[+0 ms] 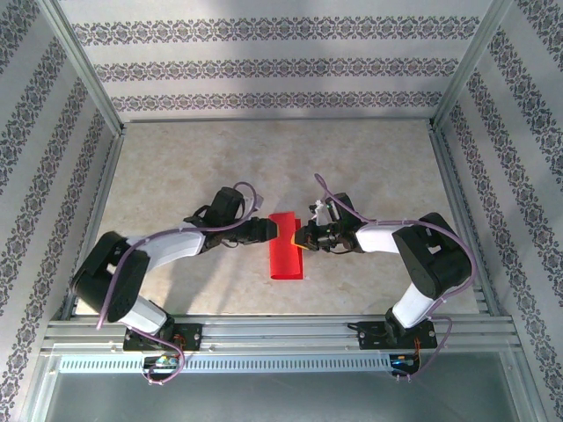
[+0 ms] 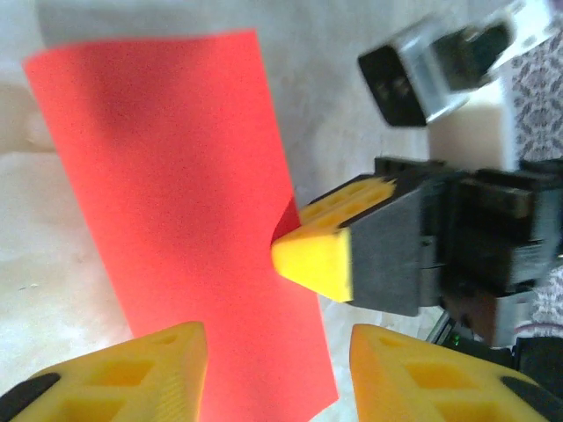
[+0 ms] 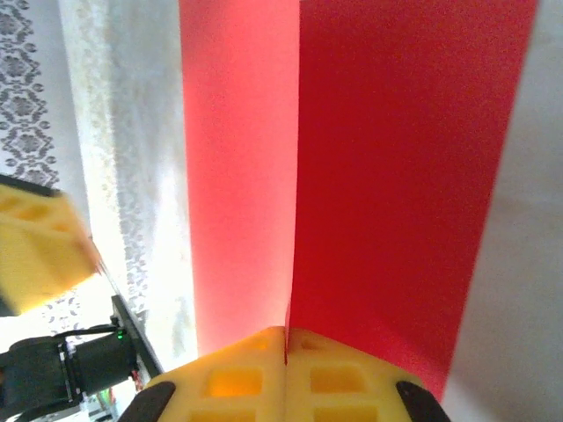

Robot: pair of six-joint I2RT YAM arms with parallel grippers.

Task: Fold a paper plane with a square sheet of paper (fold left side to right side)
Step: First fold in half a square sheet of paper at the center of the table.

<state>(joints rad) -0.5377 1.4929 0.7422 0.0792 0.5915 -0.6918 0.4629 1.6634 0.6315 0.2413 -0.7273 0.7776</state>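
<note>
Two floppy layers: square sheet of paper [image 1: 285, 257] lies mid-table, narrow strip. My right gripper [image 3: 286, 338] pinches its edge, left gripper [image 2: 277, 343] half-open alongside. Light, crease-prone; grab edges only.

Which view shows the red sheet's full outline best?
Top external: the red sheet shows whole, as a narrow strip. Left wrist crops one end at the frame's bottom; right wrist gives a close stretch, lighter on the left, darker on the right.

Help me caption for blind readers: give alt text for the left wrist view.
The right end effector, shut, pinches one edge of a red paper on a pale table. The left end effector is open in the foreground, yellow fingers apart.
</note>
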